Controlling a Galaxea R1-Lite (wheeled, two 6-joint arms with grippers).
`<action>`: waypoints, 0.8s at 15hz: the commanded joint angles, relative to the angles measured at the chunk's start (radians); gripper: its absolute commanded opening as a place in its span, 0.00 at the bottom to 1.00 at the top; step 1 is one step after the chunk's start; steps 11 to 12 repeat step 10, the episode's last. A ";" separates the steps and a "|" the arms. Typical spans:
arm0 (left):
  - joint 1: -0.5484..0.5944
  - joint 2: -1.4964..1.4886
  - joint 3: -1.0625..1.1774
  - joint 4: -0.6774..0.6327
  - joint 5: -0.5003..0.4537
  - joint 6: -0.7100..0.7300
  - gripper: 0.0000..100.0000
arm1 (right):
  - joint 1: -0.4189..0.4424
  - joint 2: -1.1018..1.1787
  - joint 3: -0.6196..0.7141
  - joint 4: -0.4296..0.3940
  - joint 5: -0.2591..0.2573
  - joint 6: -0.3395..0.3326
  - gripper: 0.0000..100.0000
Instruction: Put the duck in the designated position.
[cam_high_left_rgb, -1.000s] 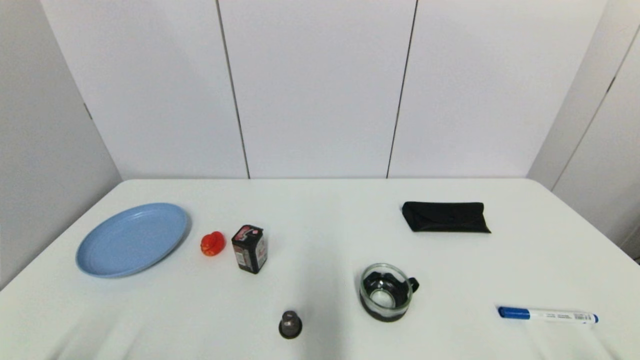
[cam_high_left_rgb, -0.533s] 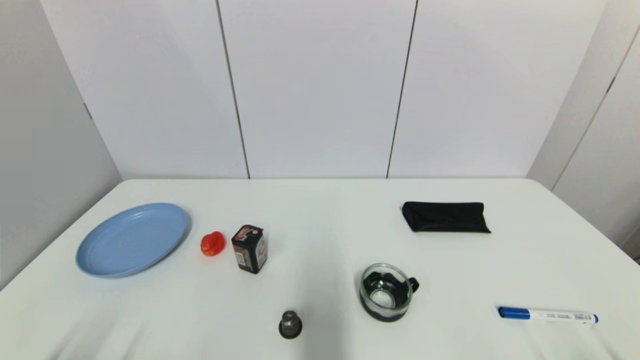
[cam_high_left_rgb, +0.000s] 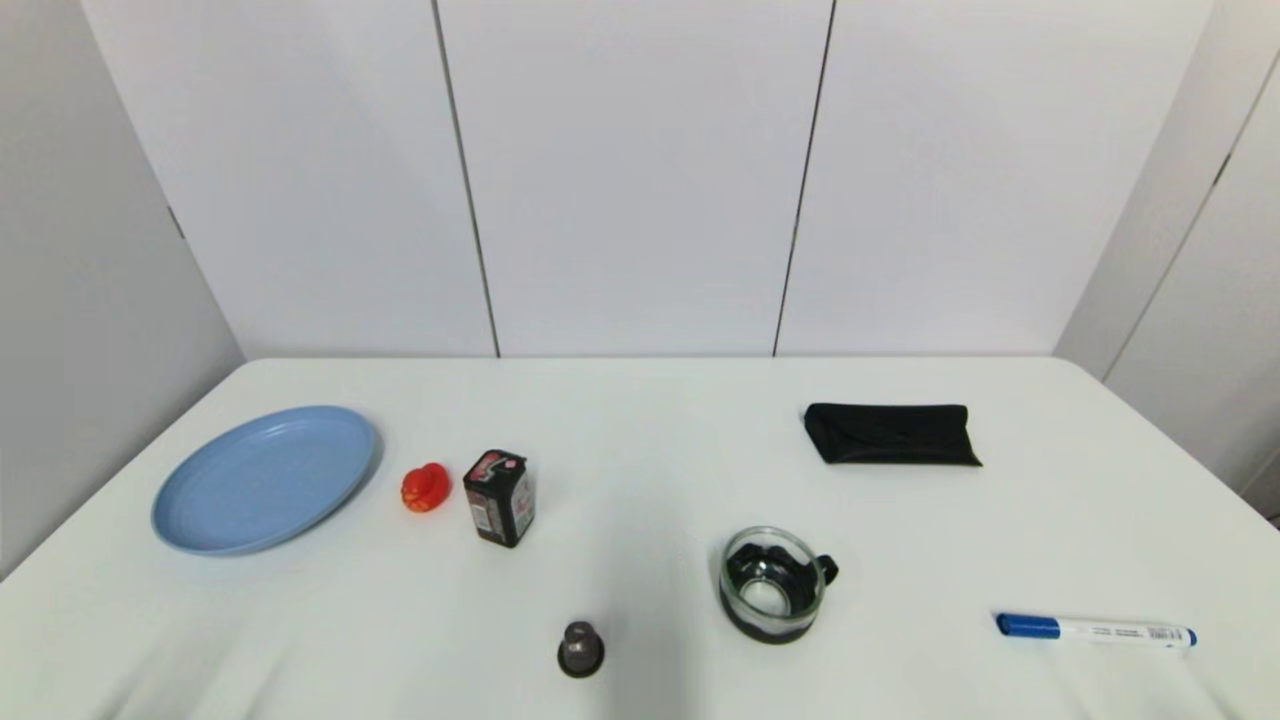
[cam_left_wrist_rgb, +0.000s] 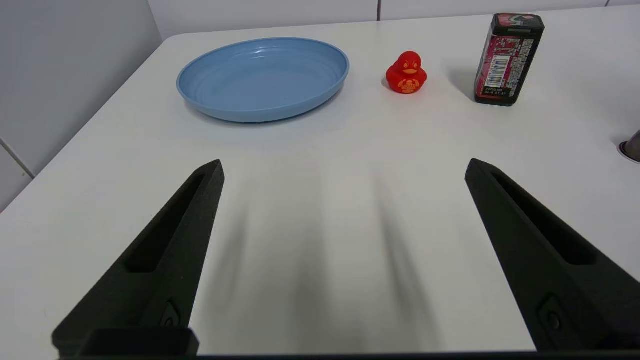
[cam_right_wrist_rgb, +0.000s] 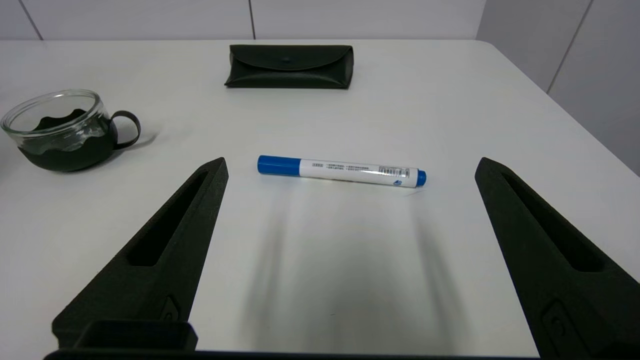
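The small red-orange duck (cam_high_left_rgb: 425, 487) stands upright on the white table (cam_high_left_rgb: 640, 450), between a blue plate (cam_high_left_rgb: 262, 478) and a black battery-like box (cam_high_left_rgb: 499, 497). The left wrist view shows the duck (cam_left_wrist_rgb: 406, 73) facing the camera, well beyond my left gripper (cam_left_wrist_rgb: 345, 167), which hangs open over bare table with nothing between its fingers. My right gripper (cam_right_wrist_rgb: 350, 165) is open too, near the table's front right, with a blue-capped marker (cam_right_wrist_rgb: 341, 170) lying just beyond its fingertips. Neither arm shows in the head view.
A small grey knob (cam_high_left_rgb: 580, 647) sits near the front edge. A glass cup with a black base (cam_high_left_rgb: 772, 584) stands right of centre. A black pouch (cam_high_left_rgb: 890, 433) lies at the back right, and the marker (cam_high_left_rgb: 1095, 630) at the front right.
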 joint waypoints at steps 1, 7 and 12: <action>0.000 0.002 0.000 0.000 0.000 0.000 1.00 | 0.000 0.001 0.009 -0.001 0.001 0.001 1.00; 0.000 0.002 0.000 0.000 0.000 0.000 1.00 | 0.000 0.001 0.009 -0.001 -0.007 0.003 1.00; 0.000 0.002 0.000 0.000 0.000 0.000 1.00 | 0.000 0.001 0.009 -0.001 -0.007 0.001 1.00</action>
